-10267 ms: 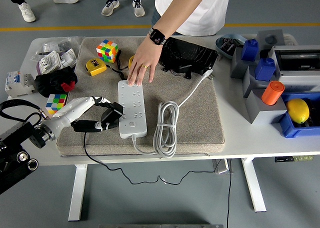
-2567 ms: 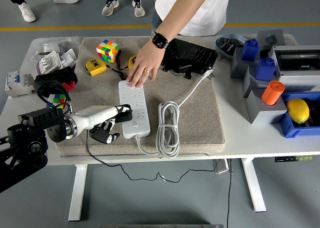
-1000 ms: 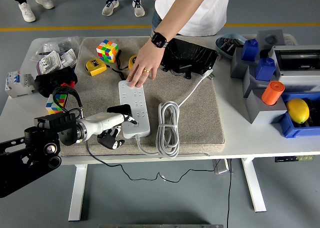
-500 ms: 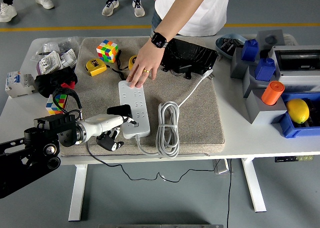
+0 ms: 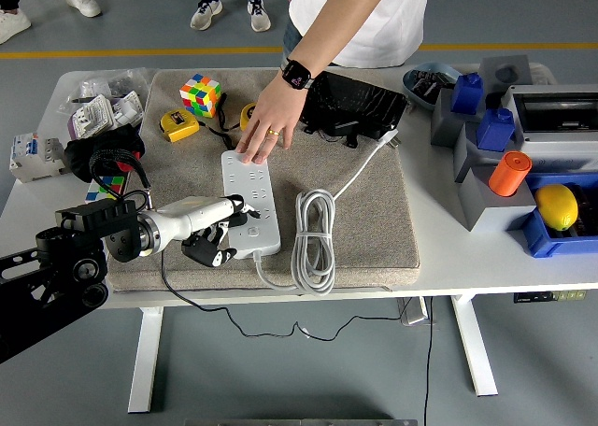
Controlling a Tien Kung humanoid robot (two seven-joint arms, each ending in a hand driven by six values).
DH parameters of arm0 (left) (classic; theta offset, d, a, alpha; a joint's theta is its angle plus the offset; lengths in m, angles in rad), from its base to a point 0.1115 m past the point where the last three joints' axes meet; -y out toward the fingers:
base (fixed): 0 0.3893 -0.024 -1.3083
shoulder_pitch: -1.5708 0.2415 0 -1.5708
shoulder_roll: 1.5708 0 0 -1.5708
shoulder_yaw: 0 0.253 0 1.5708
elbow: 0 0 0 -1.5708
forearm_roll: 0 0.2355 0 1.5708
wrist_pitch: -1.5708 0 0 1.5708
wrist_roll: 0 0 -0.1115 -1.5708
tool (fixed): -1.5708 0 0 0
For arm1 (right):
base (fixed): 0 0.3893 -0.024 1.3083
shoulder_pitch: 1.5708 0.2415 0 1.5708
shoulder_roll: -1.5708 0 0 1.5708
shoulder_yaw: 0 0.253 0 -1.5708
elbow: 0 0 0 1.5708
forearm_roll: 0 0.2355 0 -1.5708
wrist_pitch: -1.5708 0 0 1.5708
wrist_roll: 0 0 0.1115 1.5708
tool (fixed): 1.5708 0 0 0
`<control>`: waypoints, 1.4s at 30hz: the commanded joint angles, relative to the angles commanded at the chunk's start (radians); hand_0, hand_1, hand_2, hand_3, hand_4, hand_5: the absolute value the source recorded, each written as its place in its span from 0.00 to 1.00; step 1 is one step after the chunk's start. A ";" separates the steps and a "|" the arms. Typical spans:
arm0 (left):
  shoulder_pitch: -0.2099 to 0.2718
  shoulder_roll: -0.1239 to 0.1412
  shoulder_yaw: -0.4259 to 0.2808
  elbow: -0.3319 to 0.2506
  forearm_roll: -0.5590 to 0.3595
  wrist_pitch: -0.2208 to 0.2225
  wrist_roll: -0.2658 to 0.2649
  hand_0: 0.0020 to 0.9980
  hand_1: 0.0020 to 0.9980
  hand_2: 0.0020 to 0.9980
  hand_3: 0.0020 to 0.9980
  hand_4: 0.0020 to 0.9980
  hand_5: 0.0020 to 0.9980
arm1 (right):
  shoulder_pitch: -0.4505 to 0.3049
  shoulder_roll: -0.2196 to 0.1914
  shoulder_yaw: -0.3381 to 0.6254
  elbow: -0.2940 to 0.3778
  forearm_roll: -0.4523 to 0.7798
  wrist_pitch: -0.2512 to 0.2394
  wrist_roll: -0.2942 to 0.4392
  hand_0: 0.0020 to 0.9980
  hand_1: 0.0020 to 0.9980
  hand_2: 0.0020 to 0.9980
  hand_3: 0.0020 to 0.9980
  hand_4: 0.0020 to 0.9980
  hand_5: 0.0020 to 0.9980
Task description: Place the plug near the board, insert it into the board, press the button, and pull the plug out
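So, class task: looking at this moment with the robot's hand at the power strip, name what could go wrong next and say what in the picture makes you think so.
1. The person's hand presses only the far end of the power strip; a push from the left hand at the near end could swing it.
2. The coiled white cable lies beside the strip and might snag.
3. The plug is hidden by the hand, so misalignment can't be ruled out.

Left hand (image 5: 213, 228) lay at power strip's (image 5: 249, 202) near-left edge, fingers curled (grasp unclear); right arm unseen.
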 joint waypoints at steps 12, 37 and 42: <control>0.009 0.002 0.020 -0.007 -0.007 -0.003 0.003 0.03 0.11 0.18 0.87 0.59 0.00 | 0.001 -0.002 -0.008 0.000 0.001 0.000 0.000 0.70 0.71 0.71 0.60 1.00 0.59; 0.060 0.006 -0.126 -0.007 -0.036 0.116 -0.162 0.21 0.43 0.48 0.83 1.00 0.34 | 0.000 -0.004 -0.020 0.000 0.000 0.000 0.000 0.71 0.71 0.71 0.60 1.00 0.59; 0.078 0.001 -0.170 0.005 -0.050 0.155 -0.214 0.51 0.65 0.63 0.82 1.00 0.56 | -0.002 -0.001 -0.014 -0.001 0.000 0.000 0.000 0.71 0.71 0.71 0.60 1.00 0.59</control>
